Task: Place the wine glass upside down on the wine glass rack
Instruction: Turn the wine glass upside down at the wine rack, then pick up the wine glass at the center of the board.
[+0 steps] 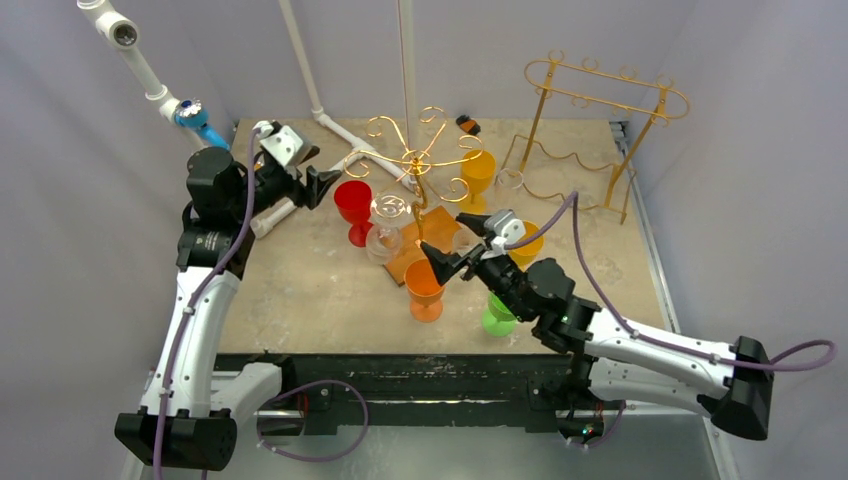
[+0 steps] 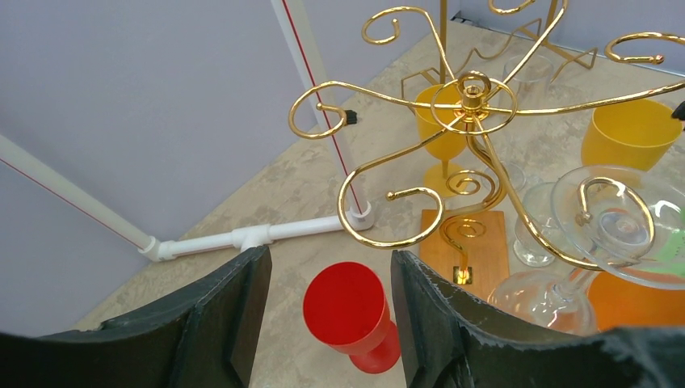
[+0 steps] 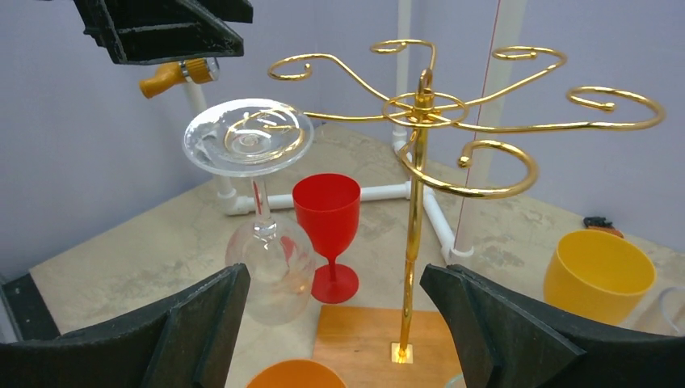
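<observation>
Foot of clear wine glass [image 3: 271,259] caught in gold scrolled wire rack [image 3: 414,202], bowl hanging down, so I've left gripper [image 2: 329,263] and right gripper [image 3: 335,275] spread, empty.

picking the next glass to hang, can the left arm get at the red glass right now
Probably yes: the open left claw faces the upright red glass with nothing between; the gold rack stands beyond it.
</observation>
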Robot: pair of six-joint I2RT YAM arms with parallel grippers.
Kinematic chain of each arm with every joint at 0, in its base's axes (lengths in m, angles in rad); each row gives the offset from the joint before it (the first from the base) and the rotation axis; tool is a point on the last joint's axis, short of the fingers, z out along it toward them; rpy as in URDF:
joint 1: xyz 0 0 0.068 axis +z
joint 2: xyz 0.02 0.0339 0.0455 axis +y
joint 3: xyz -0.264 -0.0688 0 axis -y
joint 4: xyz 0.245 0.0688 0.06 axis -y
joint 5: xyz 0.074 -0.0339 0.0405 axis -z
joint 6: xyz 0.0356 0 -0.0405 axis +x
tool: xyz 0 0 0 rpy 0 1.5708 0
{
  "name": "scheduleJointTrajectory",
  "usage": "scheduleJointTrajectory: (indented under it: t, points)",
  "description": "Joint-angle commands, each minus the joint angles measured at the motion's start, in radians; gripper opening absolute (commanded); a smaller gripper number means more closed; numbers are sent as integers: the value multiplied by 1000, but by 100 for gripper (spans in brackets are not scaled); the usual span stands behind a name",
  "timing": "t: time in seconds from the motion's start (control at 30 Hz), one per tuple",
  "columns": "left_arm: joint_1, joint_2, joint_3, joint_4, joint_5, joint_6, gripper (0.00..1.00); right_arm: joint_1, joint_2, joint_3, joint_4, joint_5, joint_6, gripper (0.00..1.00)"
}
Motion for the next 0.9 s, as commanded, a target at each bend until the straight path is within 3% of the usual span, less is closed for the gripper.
scheduleJointTrajectory:
  t: [0.0,0.13,0.3,0.5,0.87]
  points:
    - [-6,1,48,-19,10,-33,60,-1,-108,109,-240,55,83,98]
    - [-5,11,63,-46,6,-35,60,-3,-112,250,-413,129,114,92]
    - [-5,28,87,-77,9,-41,60,-38,27,512,-650,243,162,88]
    - [-10,47,114,-131,3,-43,61,-124,154,752,-854,210,260,85]
    - [-15,63,148,-219,-27,-23,61,-154,192,822,-1000,112,324,73]
